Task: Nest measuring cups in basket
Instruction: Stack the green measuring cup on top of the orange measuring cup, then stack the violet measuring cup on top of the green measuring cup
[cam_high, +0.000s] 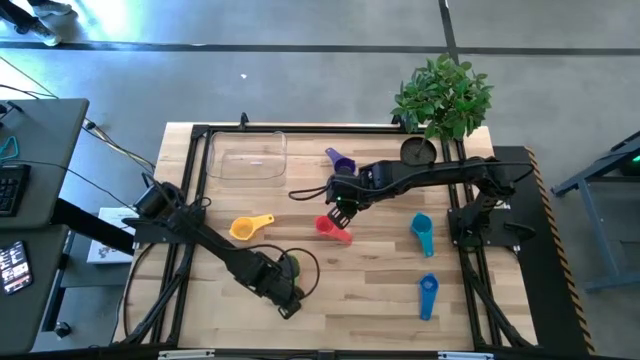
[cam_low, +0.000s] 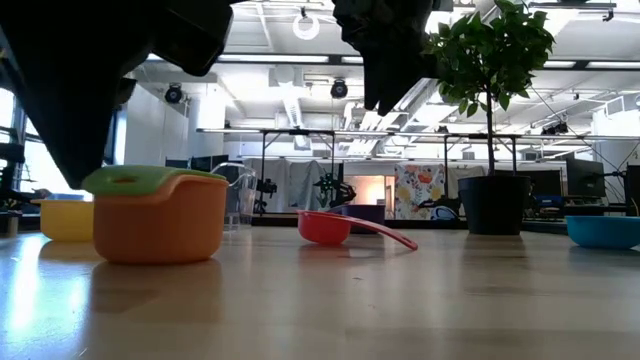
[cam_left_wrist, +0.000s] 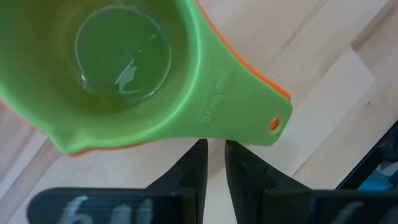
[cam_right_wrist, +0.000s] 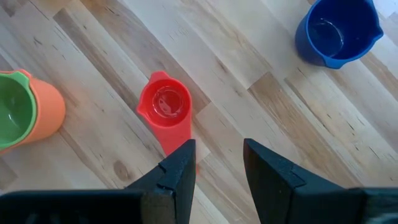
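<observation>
The green cup (cam_left_wrist: 124, 56) sits nested in the orange cup (cam_low: 160, 225), which stands on the table near its near edge. My left gripper (cam_left_wrist: 214, 149) points down beside the green handle (cam_left_wrist: 242, 106), its fingers a narrow gap apart. My right gripper (cam_right_wrist: 217, 155) is open and hovers above the red cup (cam_right_wrist: 165, 102) at mid-table, well clear of it in the low view. The yellow cup (cam_high: 250, 227), purple cup (cam_high: 340, 160), teal cup (cam_high: 422, 232) and blue cup (cam_high: 428, 295) lie apart on the wood. The clear basket (cam_high: 247, 155) stands at the far left.
A dark plant pot (cam_high: 418, 150) with a leafy plant (cam_high: 445, 95) stands at the far right of the table. A black frame (cam_high: 190, 180) runs round the table's edge. Bare wood lies between the yellow cup and the basket.
</observation>
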